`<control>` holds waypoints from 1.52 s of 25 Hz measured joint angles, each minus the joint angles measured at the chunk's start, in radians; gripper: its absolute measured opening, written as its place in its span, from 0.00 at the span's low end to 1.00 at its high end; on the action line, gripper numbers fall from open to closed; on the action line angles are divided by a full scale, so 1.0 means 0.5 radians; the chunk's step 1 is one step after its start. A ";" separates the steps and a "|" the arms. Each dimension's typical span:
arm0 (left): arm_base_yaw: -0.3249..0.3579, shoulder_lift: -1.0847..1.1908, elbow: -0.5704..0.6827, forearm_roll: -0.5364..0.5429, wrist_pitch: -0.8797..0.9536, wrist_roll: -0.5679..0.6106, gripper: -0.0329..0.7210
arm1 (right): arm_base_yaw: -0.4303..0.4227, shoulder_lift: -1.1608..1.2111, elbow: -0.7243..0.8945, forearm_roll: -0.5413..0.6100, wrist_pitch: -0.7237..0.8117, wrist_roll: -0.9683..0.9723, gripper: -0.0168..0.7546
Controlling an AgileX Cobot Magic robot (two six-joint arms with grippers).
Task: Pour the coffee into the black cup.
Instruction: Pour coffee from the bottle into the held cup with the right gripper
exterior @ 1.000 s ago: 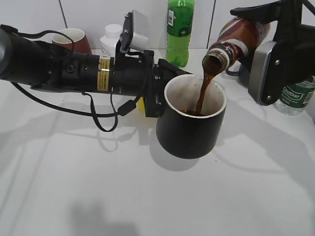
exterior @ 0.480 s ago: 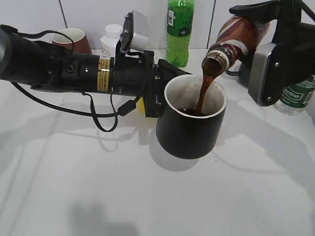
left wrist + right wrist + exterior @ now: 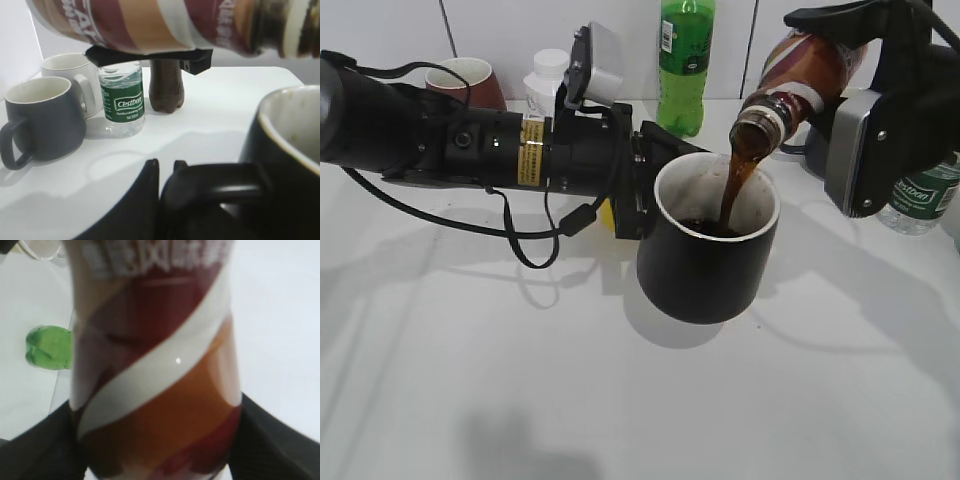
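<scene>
The black cup (image 3: 705,255) is held off the table by my left gripper (image 3: 642,185), which is shut on its black handle (image 3: 220,187). My right gripper (image 3: 865,60) is shut on the coffee bottle (image 3: 810,75), tipped with its open mouth over the cup. A brown stream of coffee (image 3: 733,190) falls into the cup, where dark liquid pools. The bottle's brown, white and red label fills the right wrist view (image 3: 155,370) and crosses the top of the left wrist view (image 3: 150,25). The cup's pale rim (image 3: 280,135) shows at the right there.
A green soda bottle (image 3: 685,60), a white container (image 3: 546,80) and a maroon mug (image 3: 465,85) stand at the back. A green-label water bottle (image 3: 920,195) stands at the right, seen too in the left wrist view (image 3: 121,100) with a dark grey mug (image 3: 42,120), white mug (image 3: 70,75) and dark bottle (image 3: 166,87).
The coffee keeps pouring and the level in the cup has risen slightly. The bottle has tipped a little more. The left arm and cup have not moved.
</scene>
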 joint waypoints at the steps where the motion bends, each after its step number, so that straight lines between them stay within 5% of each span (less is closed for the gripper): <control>1: 0.000 0.000 0.000 0.002 -0.001 0.000 0.11 | 0.000 0.000 0.000 0.000 0.000 -0.003 0.73; 38: 0.000 0.000 0.000 0.004 0.000 0.000 0.11 | 0.000 -0.004 0.000 0.012 -0.105 -0.118 0.73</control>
